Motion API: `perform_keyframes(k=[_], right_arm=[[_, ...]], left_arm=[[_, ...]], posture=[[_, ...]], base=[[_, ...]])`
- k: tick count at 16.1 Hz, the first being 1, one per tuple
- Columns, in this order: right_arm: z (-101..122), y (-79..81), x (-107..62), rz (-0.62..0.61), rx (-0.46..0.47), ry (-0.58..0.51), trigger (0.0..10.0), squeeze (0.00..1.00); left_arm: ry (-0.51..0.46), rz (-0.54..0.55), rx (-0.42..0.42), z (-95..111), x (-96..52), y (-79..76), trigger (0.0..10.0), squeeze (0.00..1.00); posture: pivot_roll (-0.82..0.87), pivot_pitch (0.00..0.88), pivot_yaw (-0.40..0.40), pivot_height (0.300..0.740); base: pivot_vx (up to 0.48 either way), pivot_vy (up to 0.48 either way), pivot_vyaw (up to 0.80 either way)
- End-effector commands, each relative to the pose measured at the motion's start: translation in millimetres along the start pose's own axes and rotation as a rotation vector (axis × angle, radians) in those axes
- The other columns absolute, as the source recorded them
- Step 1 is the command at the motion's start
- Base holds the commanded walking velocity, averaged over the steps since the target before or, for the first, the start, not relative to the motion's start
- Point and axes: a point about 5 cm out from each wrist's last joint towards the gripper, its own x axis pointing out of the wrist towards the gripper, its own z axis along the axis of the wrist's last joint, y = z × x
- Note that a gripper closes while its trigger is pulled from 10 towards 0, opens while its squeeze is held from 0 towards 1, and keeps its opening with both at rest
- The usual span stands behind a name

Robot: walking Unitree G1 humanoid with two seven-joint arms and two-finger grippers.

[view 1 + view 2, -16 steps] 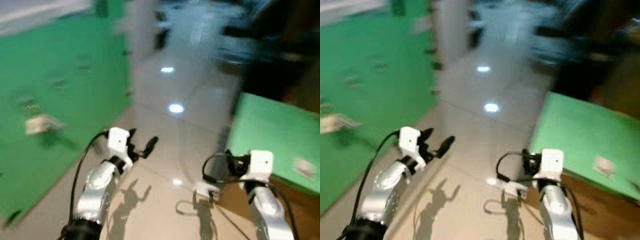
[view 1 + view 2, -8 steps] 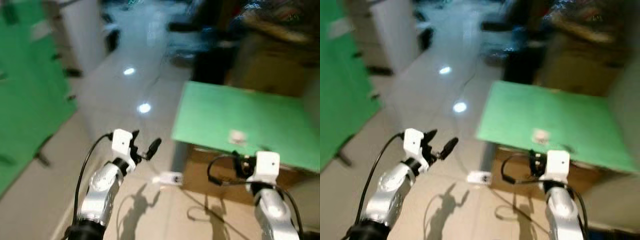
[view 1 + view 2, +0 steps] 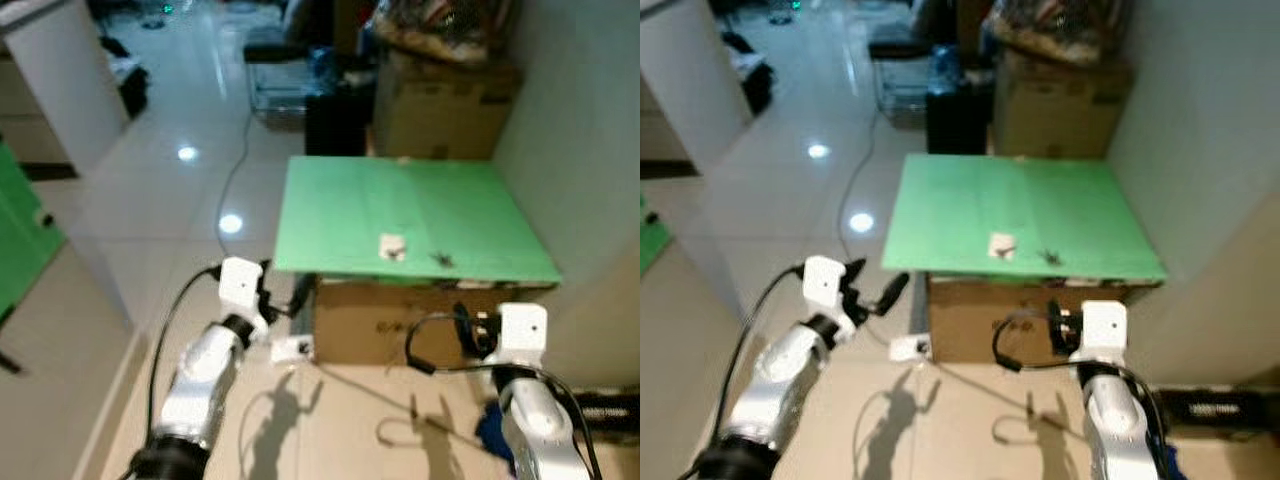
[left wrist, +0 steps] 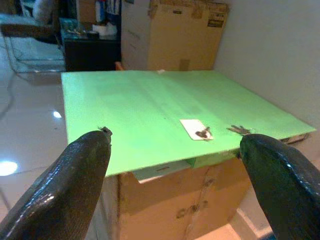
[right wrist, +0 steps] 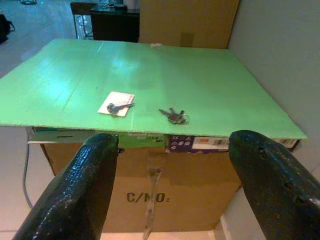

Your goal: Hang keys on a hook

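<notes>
A bunch of dark keys [image 5: 173, 116] lies on a green board [image 3: 420, 200] that tops a cardboard box [image 3: 385, 325] straight ahead. Beside the bunch, a white tag with a single key on it [image 5: 116, 107] rests on the same board. Both show small in the eye views, the keys [image 3: 440, 258] to the right of the tag [image 3: 392, 246]. My left gripper [image 3: 285, 285] is held out well above the board's height, short of the box's left corner, open and holding nothing. My right gripper [image 5: 177, 142] is open too, well above the board's height and short of the board's near edge.
A light wall [image 3: 580, 130] rises on the right of the box. Behind it stand cardboard boxes [image 3: 445, 110], a black unit [image 3: 335, 120] and a chair [image 3: 280, 80]. A white cabinet [image 3: 50, 90] is at the far left. A white block [image 3: 292, 348] and cables lie on the tiled floor.
The camera has swung to the right: the green panel slid out on the left and the box with the green board now sits ahead. Both arms keep the same pose.
</notes>
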Motion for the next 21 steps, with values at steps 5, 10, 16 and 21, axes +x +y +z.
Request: perform_keyframes(k=[5, 10, 16, 21], right_arm=[[8, -3.6, 6.7, -0.001, -0.026, -0.027, 10.0, 0.00], [4, -3.9, 3.2, 0.008, -0.037, -0.007, 10.0, 0.00], [2, -6.3, 3.5, -0.003, -0.046, 0.009, 10.0, 0.00], [-1, -5.1, 4.2, -0.005, -0.042, 0.014, 10.0, 0.00]], left_arm=[[0.008, 0.011, -0.002, -1, 6.6, -5.1, 10.0, 0.00], [0.005, 0.056, -0.061, -1, 8.2, -4.9, 10.0, 0.00], [0.016, 0.077, -0.035, -1, 13.6, -4.1, 10.0, 0.00], [-0.020, 0.029, 0.000, 9, 15.8, -4.5, 10.0, 0.00]], posture=[[-0.09, 0.000, 0.017, 0.740], [-0.10, 0.000, 0.022, 0.740], [-0.11, 0.000, 0.033, 0.740], [-0.09, 0.000, 0.037, 0.740]], base=[[0.324, -0.350, 0.00], [0.373, -0.202, 0.00], [0.385, 0.000, 0.22], [0.000, 0.000, 0.09]])
